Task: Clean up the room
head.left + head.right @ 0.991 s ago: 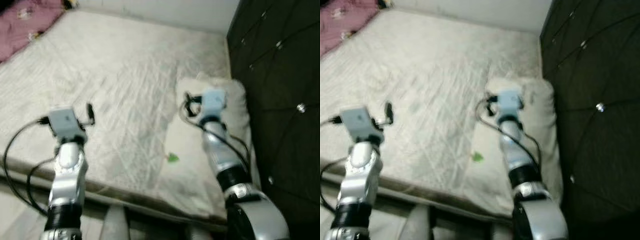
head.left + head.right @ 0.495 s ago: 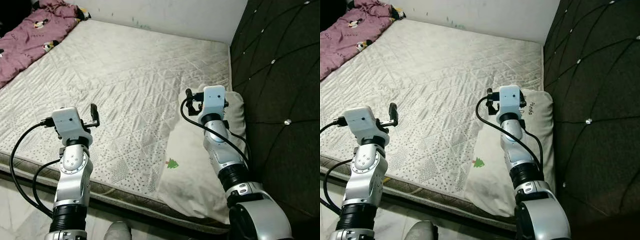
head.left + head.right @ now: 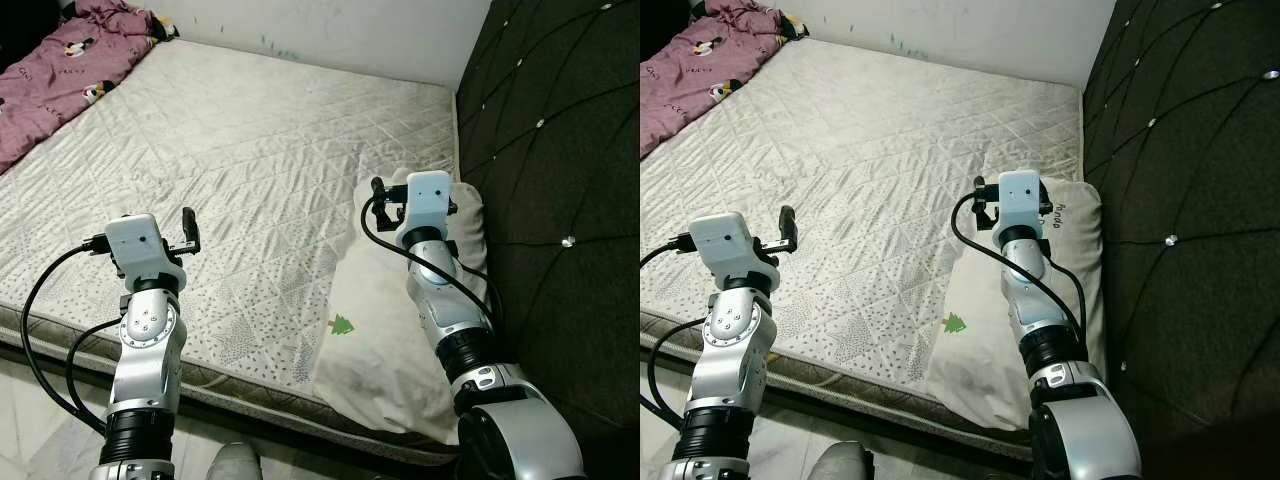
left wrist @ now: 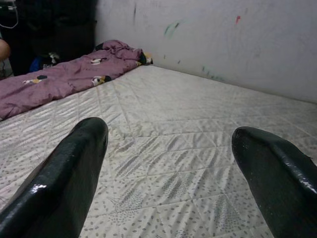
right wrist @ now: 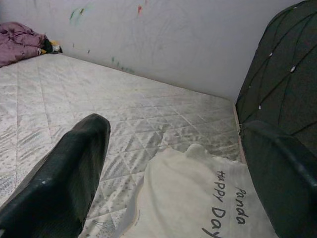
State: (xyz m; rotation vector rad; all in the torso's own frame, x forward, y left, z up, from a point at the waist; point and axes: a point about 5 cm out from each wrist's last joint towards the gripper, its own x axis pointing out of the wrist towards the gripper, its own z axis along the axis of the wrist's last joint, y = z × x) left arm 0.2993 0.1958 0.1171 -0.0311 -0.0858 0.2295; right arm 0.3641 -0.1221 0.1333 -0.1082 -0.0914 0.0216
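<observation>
While both grippers, left gripper (image 4: 168, 168) and right gripper (image 5: 173, 173), are being held open, a cream "Happy Day" pillow (image 3: 385, 330) is being displayed on the quilted mattress (image 3: 230, 150).

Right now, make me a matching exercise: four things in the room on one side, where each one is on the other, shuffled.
Things:
1. pillow
2. blanket
3. headboard
4. left gripper

Places:
A. far left of the mattress
B. open, over the mattress near its front edge
C. front right corner of the mattress, under the right gripper
D. along the mattress's right side

Pairs: 1-C, 2-A, 3-D, 4-B
</observation>
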